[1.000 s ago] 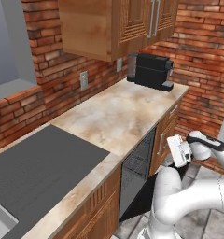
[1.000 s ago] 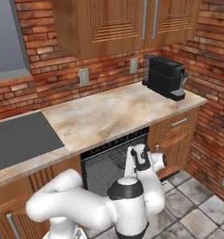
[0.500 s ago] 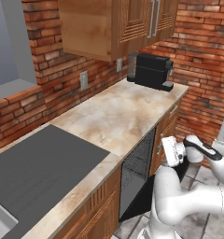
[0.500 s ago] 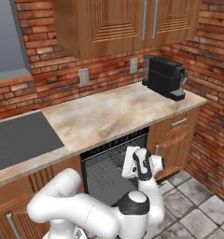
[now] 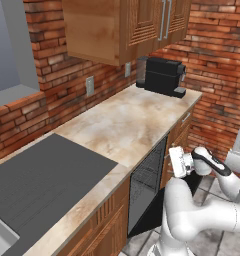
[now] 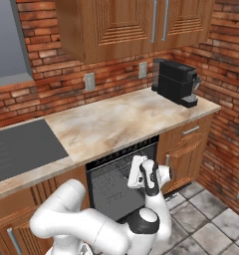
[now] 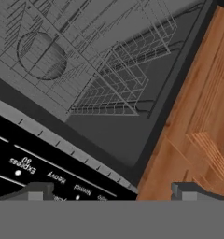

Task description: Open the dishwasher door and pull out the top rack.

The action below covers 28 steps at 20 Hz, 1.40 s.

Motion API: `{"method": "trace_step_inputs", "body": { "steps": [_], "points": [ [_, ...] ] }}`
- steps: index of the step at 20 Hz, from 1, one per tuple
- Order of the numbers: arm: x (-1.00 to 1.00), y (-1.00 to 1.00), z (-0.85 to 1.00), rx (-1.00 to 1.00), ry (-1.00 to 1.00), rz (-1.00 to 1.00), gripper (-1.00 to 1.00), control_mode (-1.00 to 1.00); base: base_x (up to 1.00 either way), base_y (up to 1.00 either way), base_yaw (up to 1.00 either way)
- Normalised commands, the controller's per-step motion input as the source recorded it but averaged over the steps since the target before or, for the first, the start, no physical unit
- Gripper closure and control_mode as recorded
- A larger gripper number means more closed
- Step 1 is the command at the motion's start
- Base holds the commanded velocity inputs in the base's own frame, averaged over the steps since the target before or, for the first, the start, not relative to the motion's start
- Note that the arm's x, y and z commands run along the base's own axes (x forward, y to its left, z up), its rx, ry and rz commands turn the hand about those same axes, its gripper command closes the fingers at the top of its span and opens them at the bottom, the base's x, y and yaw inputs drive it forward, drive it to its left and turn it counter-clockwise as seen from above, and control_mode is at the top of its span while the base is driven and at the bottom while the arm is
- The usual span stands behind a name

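Gripper [image 7: 109, 192] jaws stand wide apart and hold nothing. You see it face the open dishwasher cavity, with the wire rack [image 7: 109, 79] inside and the control strip (white labels) below. Your dishwasher door [image 5: 154, 212] hangs down beneath the counter [image 5: 127, 125].

Left and right base views: high behind the arm, looking down across the tabletop [image 5: 127, 125] and coffee machine [image 6: 177, 82]. Hand view: close on the wire rack [image 7: 109, 70], frame centre.
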Motion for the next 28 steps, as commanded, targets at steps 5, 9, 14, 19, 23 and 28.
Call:
{"method": "trace_step_inputs", "body": {
  "steps": [5, 9, 14, 19, 23, 28],
  "points": [
    [0.0, 0.09, -0.12, 0.0, -0.04, -0.03, -1.0, -1.0, 0.0, 0.0, 0.0],
    [0.0, 0.15, -0.09, 0.0, -0.1, -0.01, -1.0, -1.0, 0.0, 0.0, 0.0],
    [0.01, 0.25, -0.06, 0.0, -0.17, 0.0, -1.0, -1.0, 0.0, 0.0, 0.0],
    [0.04, 0.23, -0.11, 0.0, -0.2, -0.01, -1.0, -1.0, 0.0, 0.0, 0.0],
    [0.04, 0.15, -0.21, 0.0, -0.18, -0.02, -1.0, -1.0, 0.0, 0.0, 0.0],
    [0.04, 0.03, -0.22, 0.0, -0.14, -0.03, -1.0, -1.0, 0.0, 0.0, 0.0]
  ]
}}
